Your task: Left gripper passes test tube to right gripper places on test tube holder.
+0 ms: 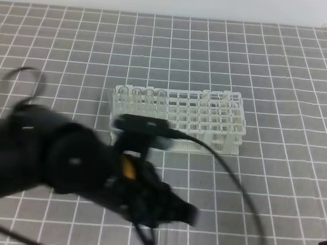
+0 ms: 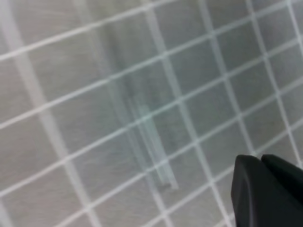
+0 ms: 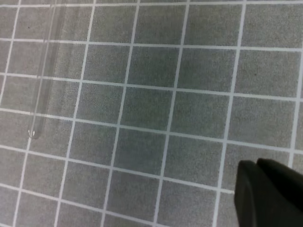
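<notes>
Only the high view shows the white plastic grid rack [image 1: 178, 119]; the dark left gripper [image 1: 170, 212] is in front of it, jaws closed and empty. A slim clear glass tube [image 3: 45, 80] lies on the grey checked mat [image 3: 189, 94]. The black right gripper [image 3: 258, 165] is closed, empty, well apart from the tube. No writing is readable.

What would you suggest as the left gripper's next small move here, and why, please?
Probably open the left gripper and line it up over the test tube. Its jaws are shut with nothing between them, and in the left wrist view the tube lies flat on the gridded mat, apart from the fingertips. The test tube holder already carries a few tubes at its left end.
</notes>
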Action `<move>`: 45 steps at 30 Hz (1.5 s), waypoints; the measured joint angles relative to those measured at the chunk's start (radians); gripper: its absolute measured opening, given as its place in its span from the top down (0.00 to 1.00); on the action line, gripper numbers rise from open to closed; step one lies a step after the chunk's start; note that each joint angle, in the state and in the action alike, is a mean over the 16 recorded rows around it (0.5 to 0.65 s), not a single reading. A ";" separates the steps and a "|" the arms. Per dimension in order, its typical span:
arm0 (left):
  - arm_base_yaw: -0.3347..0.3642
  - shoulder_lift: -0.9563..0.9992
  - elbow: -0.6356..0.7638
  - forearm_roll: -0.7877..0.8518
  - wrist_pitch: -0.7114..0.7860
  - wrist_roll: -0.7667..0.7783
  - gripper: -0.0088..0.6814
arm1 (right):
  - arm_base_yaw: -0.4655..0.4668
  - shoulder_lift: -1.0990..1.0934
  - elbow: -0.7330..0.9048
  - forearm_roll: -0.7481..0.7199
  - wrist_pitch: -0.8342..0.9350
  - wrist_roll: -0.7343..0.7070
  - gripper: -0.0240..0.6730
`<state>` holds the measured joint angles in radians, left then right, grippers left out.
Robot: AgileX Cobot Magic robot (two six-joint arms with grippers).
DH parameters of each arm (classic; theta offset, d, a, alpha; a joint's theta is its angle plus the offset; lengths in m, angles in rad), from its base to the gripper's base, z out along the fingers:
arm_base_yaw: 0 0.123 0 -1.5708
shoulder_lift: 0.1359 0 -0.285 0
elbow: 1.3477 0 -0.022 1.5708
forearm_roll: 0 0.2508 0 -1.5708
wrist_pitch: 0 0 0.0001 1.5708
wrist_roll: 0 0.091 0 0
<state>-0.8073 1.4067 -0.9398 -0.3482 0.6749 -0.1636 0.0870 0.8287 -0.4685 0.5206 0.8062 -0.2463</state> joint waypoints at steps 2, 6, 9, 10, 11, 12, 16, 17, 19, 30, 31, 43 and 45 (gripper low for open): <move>-0.055 0.051 -0.059 0.032 0.035 -0.047 0.99 | 0.000 0.000 -0.001 -0.009 0.011 0.003 0.98; -0.123 0.134 -0.156 0.084 0.107 -0.097 0.98 | 0.000 0.000 -0.001 -0.014 0.020 0.003 0.98; -0.151 0.183 -0.208 0.114 0.156 -0.118 0.94 | 0.000 0.000 -0.001 -0.014 0.022 0.003 0.98; -0.154 0.195 -0.217 0.120 0.169 -0.119 0.91 | 0.000 0.000 -0.001 -0.014 0.023 0.002 0.98; -0.155 0.205 -0.225 0.125 0.184 -0.122 0.87 | 0.000 0.000 -0.001 -0.014 0.023 0.002 0.98; -0.155 0.214 -0.229 0.129 0.192 -0.123 0.83 | 0.000 0.000 -0.001 -0.014 0.023 0.002 0.98; -0.151 0.243 -0.240 0.144 0.209 -0.125 0.65 | 0.000 0.000 -0.001 -0.014 0.024 0.002 0.98; -0.149 0.249 -0.241 0.149 0.211 -0.127 0.61 | 0.000 0.000 -0.001 -0.014 0.024 0.002 0.98; -0.146 0.261 -0.241 0.158 0.209 -0.136 0.52 | 0.000 0.000 -0.001 -0.014 0.024 0.002 0.98; -0.145 0.312 -0.240 0.181 0.175 -0.207 0.28 | 0.000 0.000 -0.001 -0.013 0.022 0.002 0.98; -0.146 0.319 -0.240 0.183 0.172 -0.213 0.28 | 0.000 0.000 -0.001 -0.012 0.022 0.002 0.98; -0.157 0.419 -0.241 0.217 0.191 -0.227 0.29 | 0.000 0.000 -0.001 -0.003 0.016 0.000 0.98; -0.156 0.429 -0.240 0.230 0.195 -0.227 0.31 | 0.000 0.000 -0.001 0.000 0.015 0.000 0.98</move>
<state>-0.9637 1.8362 -1.1803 -0.1187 0.8694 -0.3907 0.0870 0.8287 -0.4693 0.5209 0.8216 -0.2468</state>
